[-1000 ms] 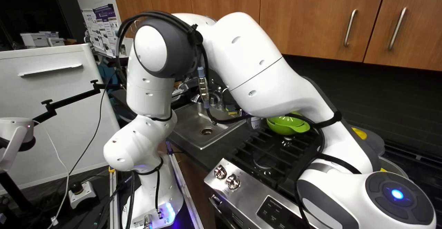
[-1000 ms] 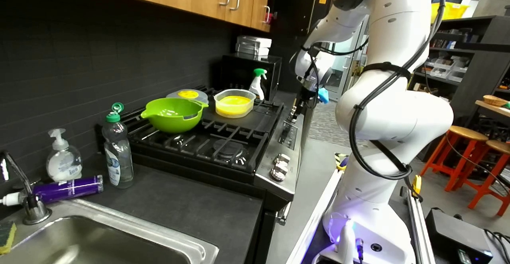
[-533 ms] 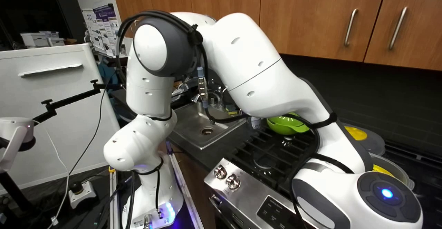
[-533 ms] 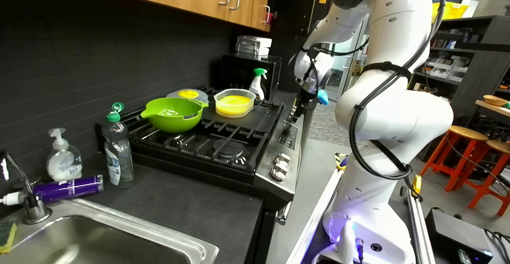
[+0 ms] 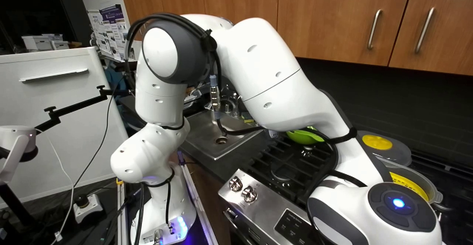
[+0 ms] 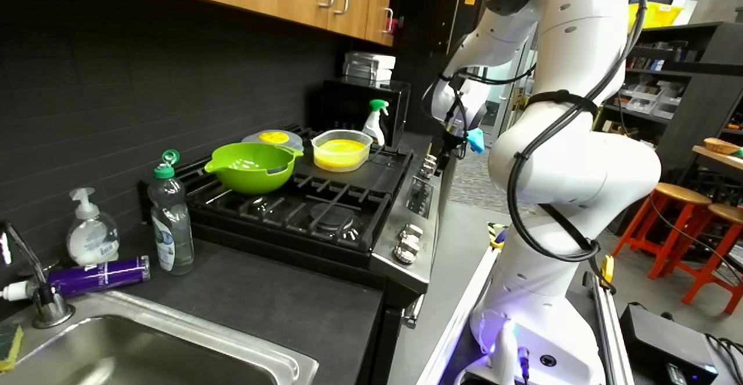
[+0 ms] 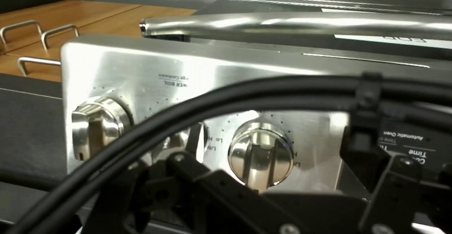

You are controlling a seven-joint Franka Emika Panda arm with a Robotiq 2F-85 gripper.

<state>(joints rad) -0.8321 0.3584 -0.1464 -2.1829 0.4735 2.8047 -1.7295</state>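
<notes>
In the wrist view my gripper [image 7: 275,143] stands open over the stove's steel control panel [image 7: 197,64]. A metal knob [image 7: 261,156] shows in the gap between the fingers, with space on both sides of it. The left finger [image 7: 194,138] partly covers another knob [image 7: 176,138], and a third knob [image 7: 102,124] sits farther left. Beside the right finger [image 7: 358,154] lies the dark oven display [image 7: 406,135]. Seen from outside, the gripper [image 6: 446,158] is small and dark beside the far knobs [image 6: 429,165]. The hand's lower end is cut off in an exterior view.
Black cables [image 7: 268,85] cross the wrist view; the oven handle [image 7: 247,25] runs beyond the panel. On the cooktop stand a green bowl [image 6: 249,182] and a clear container [image 6: 325,163] with a yellow insert. A spray bottle [image 6: 374,128] stands behind, near the microwave.
The hand has moved slightly away from the control panel, uncovering more of the far knobs. In an exterior view it has shifted left, so more of the container with the yellow insert shows.
</notes>
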